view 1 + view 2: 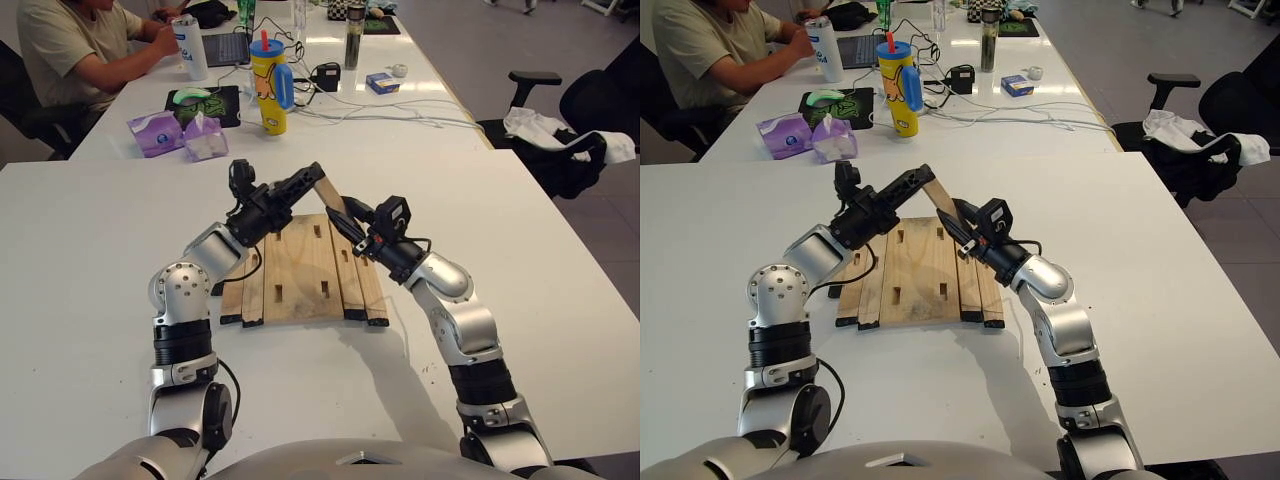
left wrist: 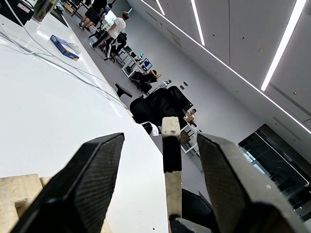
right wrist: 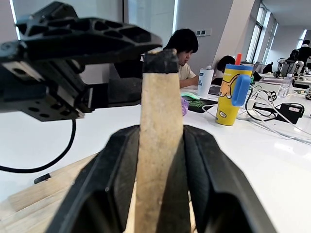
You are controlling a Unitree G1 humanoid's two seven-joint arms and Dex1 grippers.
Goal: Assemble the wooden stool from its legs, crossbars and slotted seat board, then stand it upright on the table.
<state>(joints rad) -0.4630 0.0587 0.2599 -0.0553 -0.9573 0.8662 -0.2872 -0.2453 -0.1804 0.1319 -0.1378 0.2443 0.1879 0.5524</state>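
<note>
White tabletop (image 1: 90, 250); R fingers (image 3: 112, 184) clamp flat wood leg (image 3: 158, 145).

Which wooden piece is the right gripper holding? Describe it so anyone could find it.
On the white table lies the slotted seat board. Over its far edge the wooden leg slants upward in the right gripper; all other wooden pieces lie flat.

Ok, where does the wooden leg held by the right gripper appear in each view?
Left eye view: the wooden leg slants above the slotted seat board's far edge, between left gripper and right gripper.
Right eye view: same place, leg.
Left wrist view: middle, leg between open fingers.
Right wrist view: middle, leg clamped.
Shared landmark: the seat board.
</note>
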